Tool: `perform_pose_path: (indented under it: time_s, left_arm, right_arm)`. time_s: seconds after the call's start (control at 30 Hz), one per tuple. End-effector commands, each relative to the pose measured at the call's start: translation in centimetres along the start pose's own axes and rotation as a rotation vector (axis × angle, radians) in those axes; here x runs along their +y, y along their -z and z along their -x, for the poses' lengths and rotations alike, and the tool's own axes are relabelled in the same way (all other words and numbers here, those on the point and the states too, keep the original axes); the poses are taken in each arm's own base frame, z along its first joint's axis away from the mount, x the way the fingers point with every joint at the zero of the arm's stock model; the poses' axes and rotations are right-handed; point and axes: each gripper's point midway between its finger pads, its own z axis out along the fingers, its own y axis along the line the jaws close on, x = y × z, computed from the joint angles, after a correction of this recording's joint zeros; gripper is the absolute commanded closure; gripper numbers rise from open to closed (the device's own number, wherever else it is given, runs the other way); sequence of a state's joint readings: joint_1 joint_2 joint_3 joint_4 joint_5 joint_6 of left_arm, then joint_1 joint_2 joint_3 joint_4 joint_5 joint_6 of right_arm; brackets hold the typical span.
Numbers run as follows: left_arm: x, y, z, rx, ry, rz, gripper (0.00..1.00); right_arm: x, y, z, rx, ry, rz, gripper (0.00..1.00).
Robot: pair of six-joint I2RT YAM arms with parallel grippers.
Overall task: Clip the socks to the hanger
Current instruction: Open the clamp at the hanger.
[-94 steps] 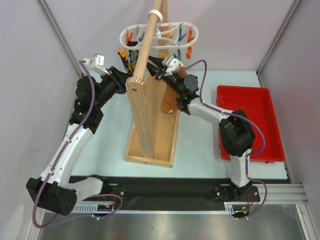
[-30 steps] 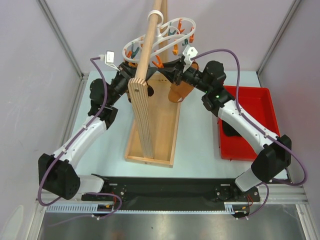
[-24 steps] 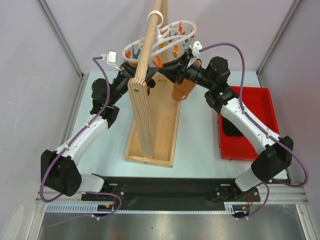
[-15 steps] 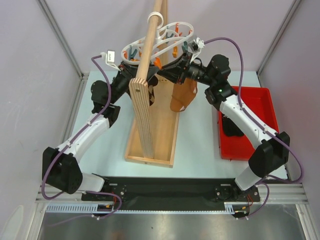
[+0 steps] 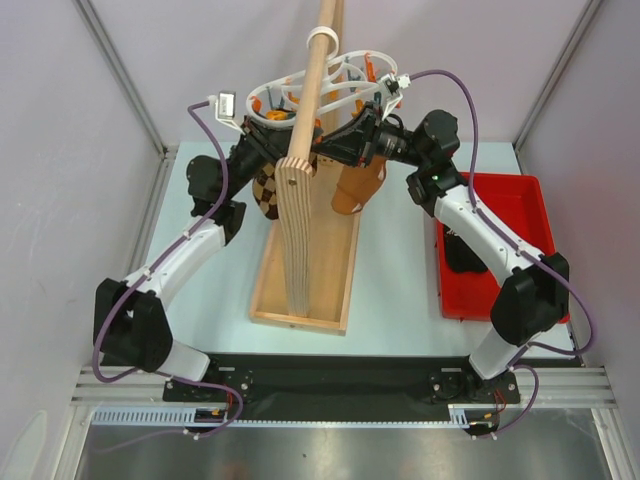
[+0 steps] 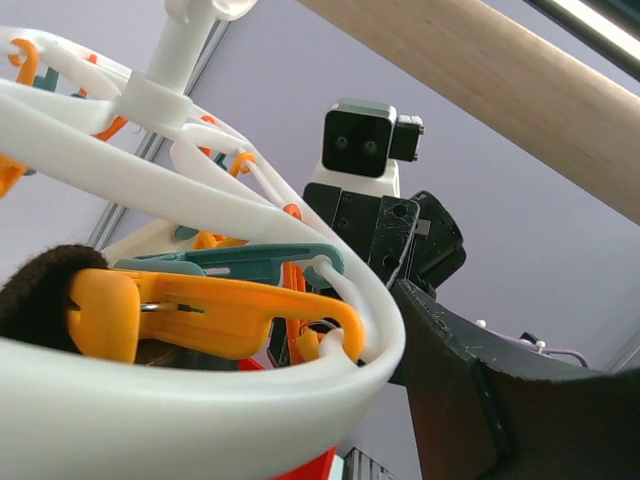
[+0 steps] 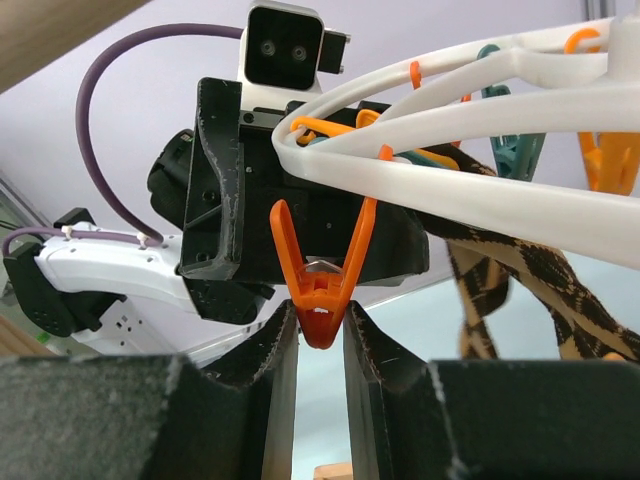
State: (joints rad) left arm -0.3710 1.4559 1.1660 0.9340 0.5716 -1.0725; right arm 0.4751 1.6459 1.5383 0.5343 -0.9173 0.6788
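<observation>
**Top external:** I look down from above and behind, with the arm bases [image 5: 455, 385] at 6 o'clock and the hanger [image 5: 352, 92] far off at 12.

**Left wrist:** very close beneath the hanger, tilted upward and facing the right wrist camera [image 6: 360, 140].

**Right wrist:** equally close, with an orange peg [image 7: 320, 300] mid-frame, facing the left wrist camera [image 7: 285, 45].

All three views share the hanger.

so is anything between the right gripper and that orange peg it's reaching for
nothing visible stands between them: the orange peg hangs from the hanger and its lower tip sits right in the gap of the right gripper
</observation>
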Motion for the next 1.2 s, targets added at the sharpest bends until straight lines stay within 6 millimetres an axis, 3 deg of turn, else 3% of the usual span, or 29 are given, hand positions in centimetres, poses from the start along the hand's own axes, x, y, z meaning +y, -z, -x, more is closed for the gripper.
perform_pose_path:
  time_s: [0.0,0.2,0.43,0.53,0.57,0.63,0.67,0.87,0.9,0.93,0.97,1.0,1.03,1.07,1.17]
  left_arm:
    - [-2.7,-0.8,1.1,-0.007,-0.022,-0.092,0.35]
    - [-2.2,-0.9,0.8,0.000,0.006,-0.091,0.38]
    - [-2.2,-1.4,1.2,-0.026,0.054,-0.129,0.56]
    - [-1.8,-1.5,1.1,-0.027,0.060,-0.111,0.74]
    - [-1.9,-1.5,1.1,-0.029,0.061,-0.111,0.87]
    - [-1.7,-1.4,1.0,-0.027,0.057,-0.101,0.99]
    - [-1.6,-1.4,1.0,-0.027,0.053,-0.092,1.00]
    - [-1.5,-1.4,1.3,-0.015,-0.004,-0.030,1.00]
    - [-1.4,-1.4,1.3,-0.009,-0.004,-0.014,1.00]
    - [-1.3,-1.3,1.3,-0.008,-0.013,-0.009,1.00]
    - [-1.3,-1.3,1.3,-0.009,-0.017,-0.010,1.00]
    - [-1.4,-1.3,1.3,-0.008,-0.018,-0.009,1.00]
    - [-1.1,-1.3,1.2,-0.004,-0.013,0.001,1.00]
    - [-1.0,-1.3,1.1,-0.003,-0.011,0.004,1.00]
    - [-0.7,-1.2,1.0,0.001,-0.015,0.020,1.00]
  right_arm:
    - [1.5,0.1,-0.5,0.046,-0.032,0.084,1.00]
    - [1.3,0.2,-0.6,0.047,-0.030,0.086,1.00]
    - [0.8,0.3,-0.8,0.056,-0.028,0.078,1.00]
    - [0.6,0.5,-0.9,0.056,-0.031,0.072,1.00]
    - [0.7,0.5,-0.8,0.055,-0.027,0.073,1.00]
    - [0.5,0.5,-0.8,0.055,-0.026,0.066,1.00]
    - [0.5,0.6,-0.8,0.056,-0.028,0.061,0.99]
    - [-0.3,1.7,-0.2,0.046,0.020,-0.061,0.52]
    - [-0.3,2.0,-0.1,0.047,0.023,-0.075,0.36]
    - [-0.7,2.6,-0.3,0.058,0.011,-0.111,0.31]
    - [0.1,3.1,0.4,0.052,0.030,-0.135,0.27]
    - [-0.7,3.7,1.0,0.037,0.081,-0.206,0.24]
    - [-1.4,4.7,0.2,0.066,0.041,-0.286,0.23]
    - [-0.6,5.7,1.3,0.049,0.070,-0.338,0.22]
    - [-2.8,10.0,0.9,0.069,0.070,-0.613,0.18]
